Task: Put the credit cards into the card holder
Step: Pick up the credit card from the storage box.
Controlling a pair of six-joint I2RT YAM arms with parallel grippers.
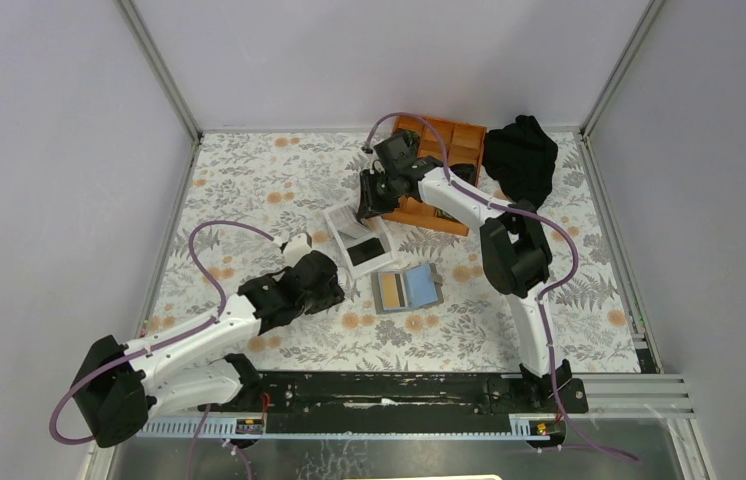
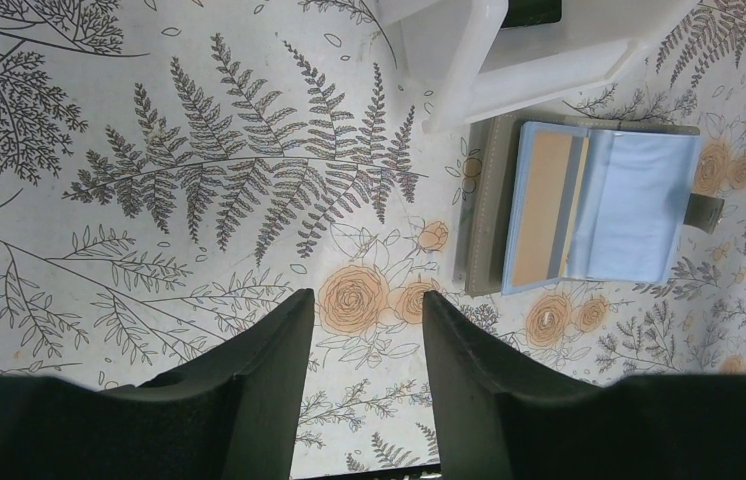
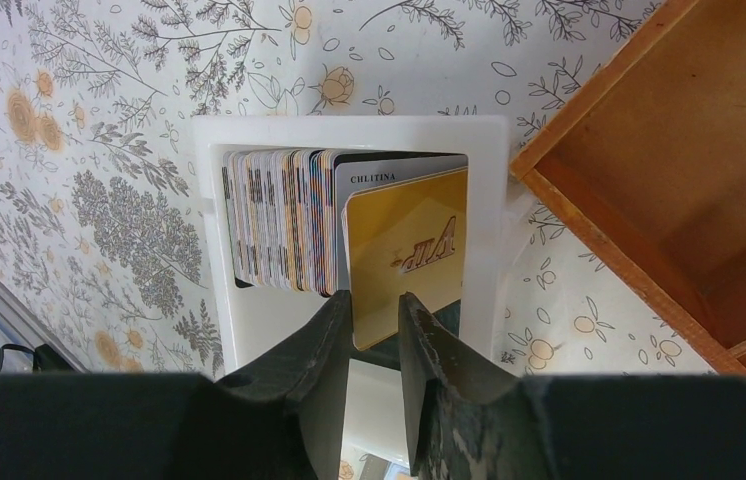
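From above, the right pincer [image 1: 367,205] is reaching down over the white box [image 1: 344,225] in the middle of the frame, beside the orange tray [image 1: 449,140]. The left pincer [image 1: 334,283] is hovering low and to the left of the card holder [image 1: 407,289], which is lying open on the tabletop [image 1: 249,180] just below the box. In the left wrist view, that pincer's jaws are standing well apart with nothing between them, and the holder is showing at the right of the frame with a tan card [image 2: 544,205] sitting in its left pocket. In the right wrist view, the credit cards [image 3: 274,215] are standing packed on edge in the box, and a gold card [image 3: 419,240] is leaning out in front. The jaws are standing partly apart over its lower corner, and I cannot tell whether they are gripping it. I'd say the step in hand is picking another card. The next move is calling for a firm pinch, a clean lift and a carry down to the open holder.
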